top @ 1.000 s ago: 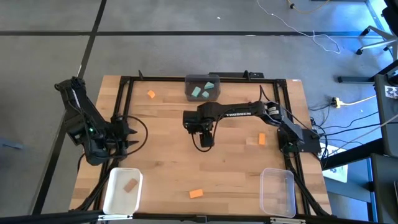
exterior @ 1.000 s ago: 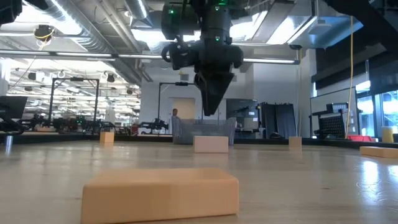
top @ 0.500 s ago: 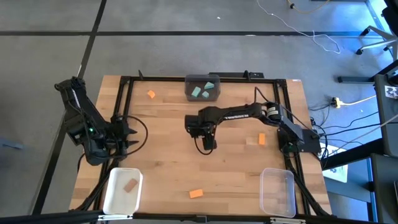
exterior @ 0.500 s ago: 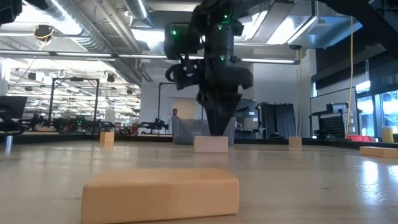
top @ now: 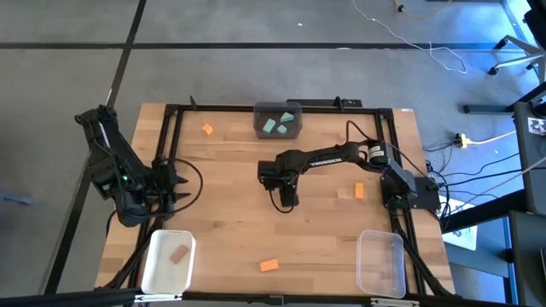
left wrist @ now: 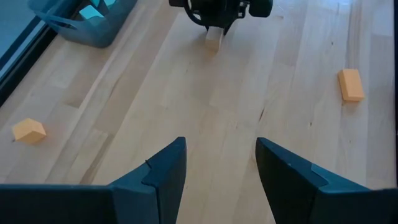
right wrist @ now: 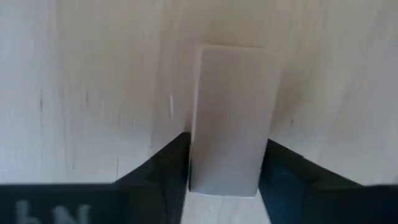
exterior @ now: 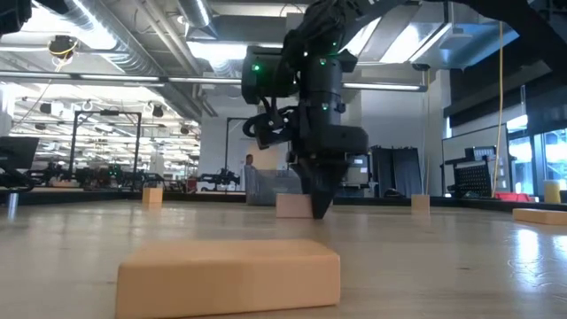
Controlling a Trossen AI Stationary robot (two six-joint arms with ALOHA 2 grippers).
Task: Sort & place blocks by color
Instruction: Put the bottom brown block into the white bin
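Observation:
A pale tan block lies flat at the table's middle, also seen in the left wrist view. My right gripper stands over it, pointing down, with one finger on each side. My left gripper waits open and empty at the table's left side. Orange blocks lie at the far left, at the right and near the front edge. Teal blocks rest in the dark grey bin. Another tan block lies in the white bin. My right gripper has the tan block between its two fingers, which meet the block's two long sides near one end. The fingers come from above, pointing down, and lie across the block. The block still lies flat on the table.
The dark grey bin stands at the far edge, the white bin at the near left corner and the clear bin at the near right corner. A black frame runs along the table's edges.
My right gripper has come straight down from above the tan block until its fingers stand at table height on either side of it. The block has kept its place.

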